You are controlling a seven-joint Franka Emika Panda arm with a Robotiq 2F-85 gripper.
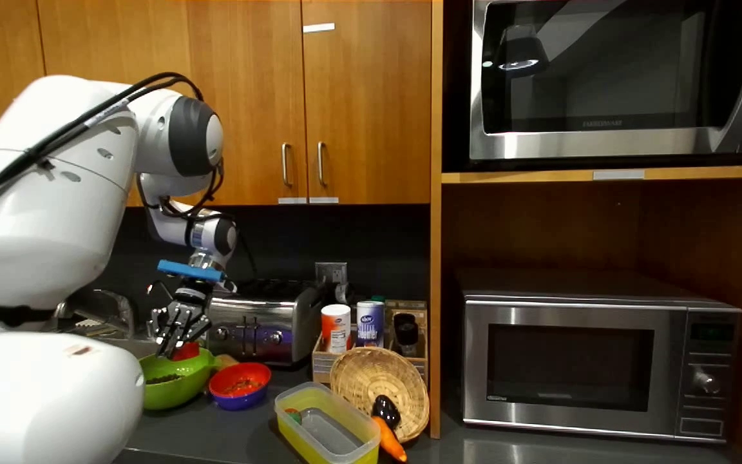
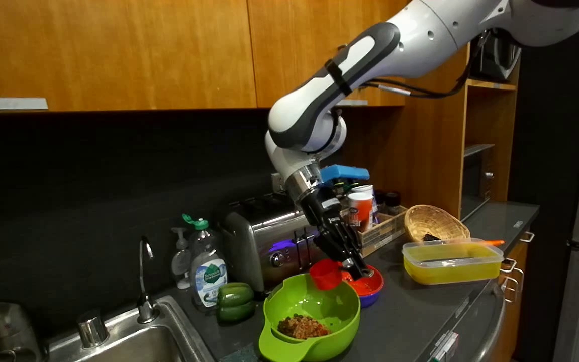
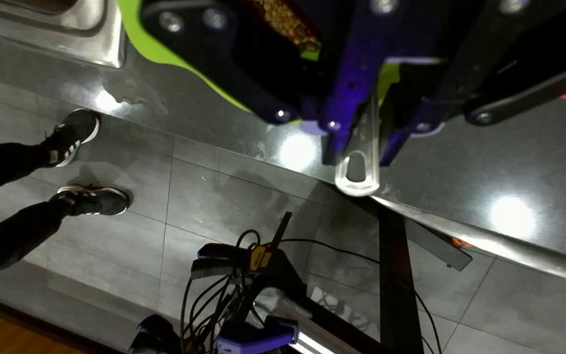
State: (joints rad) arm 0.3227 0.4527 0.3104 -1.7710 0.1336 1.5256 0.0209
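Observation:
My gripper (image 3: 358,150) is shut on the metal handle (image 3: 359,184) of a red measuring cup (image 2: 325,275); the handle's slotted end pokes out past the fingertips. In both exterior views the cup hangs tilted over the green bowl (image 2: 337,327), near its rim. Brown grains with dark and red bits (image 2: 302,327) lie in that bowl. Close beside it stands a red bowl with a blue outside (image 1: 240,385), holding some grains. In the wrist view grains (image 3: 285,24) show behind the fingers, but the cup's inside is hard to make out.
Behind the bowls stands a toaster (image 1: 261,322). A green pepper (image 2: 235,301), a soap bottle (image 2: 209,271) and the sink (image 2: 143,347) are nearby. Further along are a yellow container (image 1: 326,419), a wicker basket (image 1: 380,380) and a crate (image 2: 382,234). Someone's shoes (image 3: 91,199) show beyond the counter edge.

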